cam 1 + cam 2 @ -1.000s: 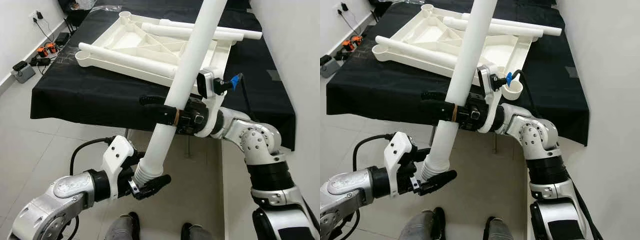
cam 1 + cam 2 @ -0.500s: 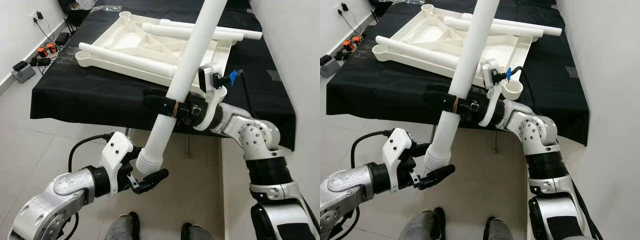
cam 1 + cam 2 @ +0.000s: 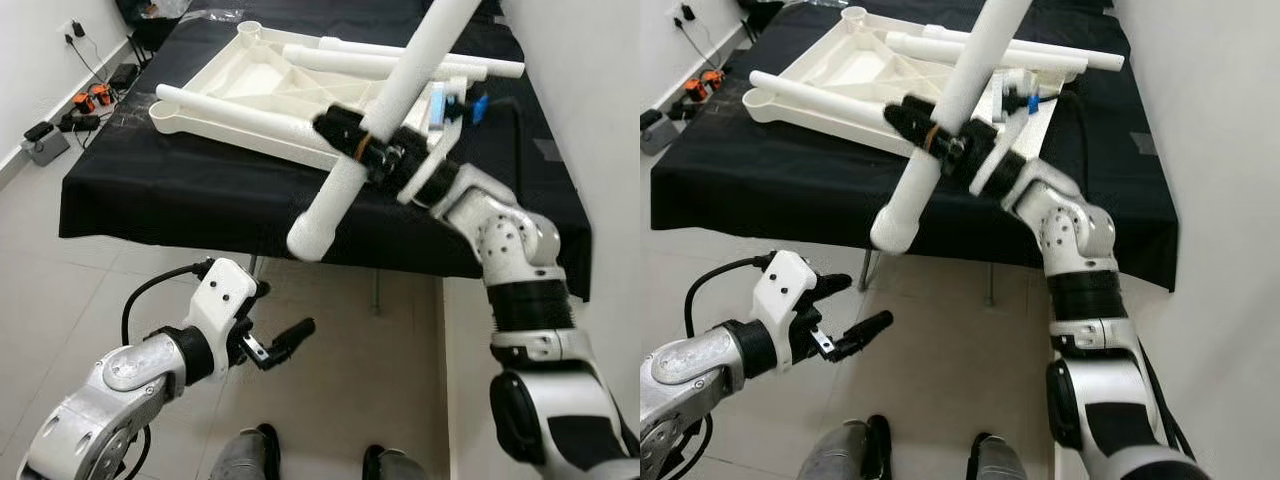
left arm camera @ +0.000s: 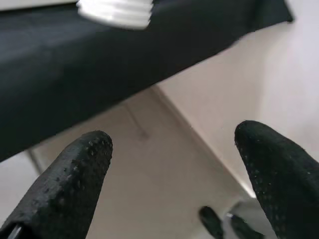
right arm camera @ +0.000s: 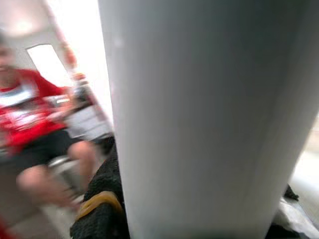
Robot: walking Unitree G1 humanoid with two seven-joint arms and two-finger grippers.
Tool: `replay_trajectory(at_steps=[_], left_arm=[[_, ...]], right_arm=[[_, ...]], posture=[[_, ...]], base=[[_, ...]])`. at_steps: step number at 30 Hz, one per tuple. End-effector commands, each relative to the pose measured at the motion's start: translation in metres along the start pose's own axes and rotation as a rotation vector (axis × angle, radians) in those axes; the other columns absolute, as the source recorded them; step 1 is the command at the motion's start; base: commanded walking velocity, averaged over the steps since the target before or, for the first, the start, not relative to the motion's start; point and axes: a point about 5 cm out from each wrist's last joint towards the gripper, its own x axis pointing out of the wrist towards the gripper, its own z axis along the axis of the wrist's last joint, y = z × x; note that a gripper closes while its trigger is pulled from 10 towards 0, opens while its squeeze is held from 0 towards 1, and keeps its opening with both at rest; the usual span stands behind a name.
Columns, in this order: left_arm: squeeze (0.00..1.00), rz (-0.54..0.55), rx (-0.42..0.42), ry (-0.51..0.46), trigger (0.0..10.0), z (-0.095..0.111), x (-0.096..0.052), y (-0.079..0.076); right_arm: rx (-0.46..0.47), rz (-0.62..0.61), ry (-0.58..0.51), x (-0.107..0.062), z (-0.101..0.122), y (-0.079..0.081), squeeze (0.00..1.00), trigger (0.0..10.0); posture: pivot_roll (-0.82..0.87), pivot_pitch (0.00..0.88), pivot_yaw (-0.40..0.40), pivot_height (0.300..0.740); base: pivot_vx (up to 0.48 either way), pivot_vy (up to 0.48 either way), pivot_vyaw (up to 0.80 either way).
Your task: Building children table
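- Nearest to me, my left tool (image 3: 272, 345) hung low over the tiled floor (image 3: 70, 260), in front of the desk (image 3: 180, 190); its two black fingers (image 4: 75, 174) were spread wide and held nothing.
- Above it, my right tool (image 3: 345, 140) was closed around the white table leg (image 3: 375, 125), on the lower part of its length.
- The leg was tilted: its threaded lower end (image 4: 117, 12) hung free in front of the desk edge, and the upper end pointed up and away from me.
- On the black cloth of the desk lay the white tabletop (image 3: 270, 90), upside down, its ribs visible.
- Two other white legs (image 3: 400, 60) lay across it, and one more (image 3: 240, 115) along its near edge.
- In the right wrist view a blurred person (image 5: 35, 124) in red was sitting behind the leg.
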Motion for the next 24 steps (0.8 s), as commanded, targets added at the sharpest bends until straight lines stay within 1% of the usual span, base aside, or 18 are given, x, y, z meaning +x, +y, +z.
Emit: replay_trajectory(at_steps=[1,2,3,4,5,6,7,8,10,11,12,13,15,18,19,22,23,24], left_arm=[[0.0,0.021,-0.003,-0.003,10.0,-0.001,0.002,0.0],[0.0,0.021,-0.003,-0.003,10.0,-0.001,0.002,0.0],[0.0,0.062,0.005,-0.028,10.0,0.004,0.005,0.002],[0.0,0.103,0.002,-0.07,10.0,0.011,0.008,0.003],[0.0,0.103,0.002,-0.07,10.0,0.011,0.008,0.003],[0.0,0.188,0.036,-0.099,10.0,0.019,0.013,0.009],[0.0,0.188,0.036,-0.099,10.0,0.019,0.013,0.009],[0.0,0.263,0.066,-0.119,10.0,0.024,0.015,0.013],[0.0,0.423,0.133,-0.195,10.0,0.041,0.017,0.025],[0.0,0.423,0.133,-0.195,10.0,0.041,0.017,0.025],[0.0,0.476,0.128,-0.228,10.0,0.047,0.017,0.028],[0.0,0.476,0.128,-0.228,10.0,0.047,0.017,0.028],[0.0,0.549,0.131,-0.275,10.0,0.057,0.017,0.032],[0.0,0.565,0.135,-0.286,10.0,0.059,0.018,0.033],[0.0,0.586,0.13,-0.3,10.0,0.062,0.018,0.034],[0.0,0.609,0.116,-0.331,10.0,0.069,0.018,0.037],[0.0,0.629,0.134,-0.346,10.0,0.074,0.018,0.039],[0.0,0.629,0.134,-0.346,10.0,0.074,0.018,0.039]], right_arm=[[-0.053,-0.078,-0.026,0.001,0.008,-0.006,0.0,0.0],[-0.053,-0.078,-0.026,0.001,0.008,-0.006,0.0,0.0],[-0.142,-0.197,-0.026,0.0,0.014,-0.015,0.0,0.0],[-0.214,-0.298,-0.026,-0.002,0.017,-0.021,0.0,3.5],[-0.214,-0.298,-0.026,-0.002,0.017,-0.021,0.0,3.5],[-0.296,-0.372,-0.027,-0.004,0.019,-0.024,0.0,10.0],[-0.296,-0.372,-0.027,-0.004,0.019,-0.024,0.0,10.0],[-0.352,-0.407,-0.042,-0.005,0.02,-0.024,0.0,10.0],[-0.399,-0.456,-0.123,-0.01,0.028,-0.016,0.0,10.0],[-0.399,-0.456,-0.123,-0.01,0.028,-0.016,0.0,10.0],[-0.415,-0.477,-0.147,-0.011,0.03,-0.013,0.0,10.0],[-0.415,-0.477,-0.147,-0.011,0.03,-0.013,0.0,10.0],[-0.426,-0.517,-0.182,-0.013,0.032,-0.01,0.0,10.0],[-0.426,-0.528,-0.193,-0.013,0.032,-0.01,0.0,10.0],[-0.427,-0.544,-0.203,-0.013,0.033,-0.01,0.0,10.0],[-0.455,-0.55,-0.226,-0.01,0.035,-0.008,0.0,10.0],[-0.464,-0.542,-0.228,-0.007,0.036,-0.006,0.0,10.0],[-0.464,-0.542,-0.228,-0.007,0.036,-0.006,0.0,10.0]], posture=[[0.08,0.177,-0.007,0.74],[0.08,0.177,-0.007,0.74],[0.08,0.178,-0.009,0.74],[0.08,0.178,-0.007,0.74],[0.08,0.178,-0.007,0.74],[0.07,0.176,-0.009,0.74],[0.07,0.176,-0.009,0.74],[0.07,0.172,-0.011,0.74],[0.08,0.168,-0.019,0.74],[0.08,0.168,-0.019,0.74],[0.08,0.168,-0.019,0.74],[0.08,0.168,-0.019,0.74],[0.07,0.167,-0.019,0.74],[0.07,0.167,-0.02,0.74],[0.07,0.166,-0.023,0.74],[0.07,0.167,-0.026,0.74],[0.07,0.166,-0.028,0.74],[0.07,0.166,-0.028,0.74]], base=[[0.0,0.0,0.0],[0.0,0.0,0.0],[0.0,0.0,0.0],[0.0,0.0,0.0],[0.0,0.0,0.0],[0.0,0.0,0.0],[0.0,0.0,0.0],[0.0,0.0,0.0],[0.0,0.0,0.0],[0.0,0.0,0.0],[0.0,0.0,0.0],[0.0,0.0,0.0],[0.0,0.0,-0.39],[0.0,0.0,-0.79],[0.0,0.0,-0.79],[0.0,0.0,-0.28],[0.0,0.0,0.0],[0.0,0.0,0.0]])
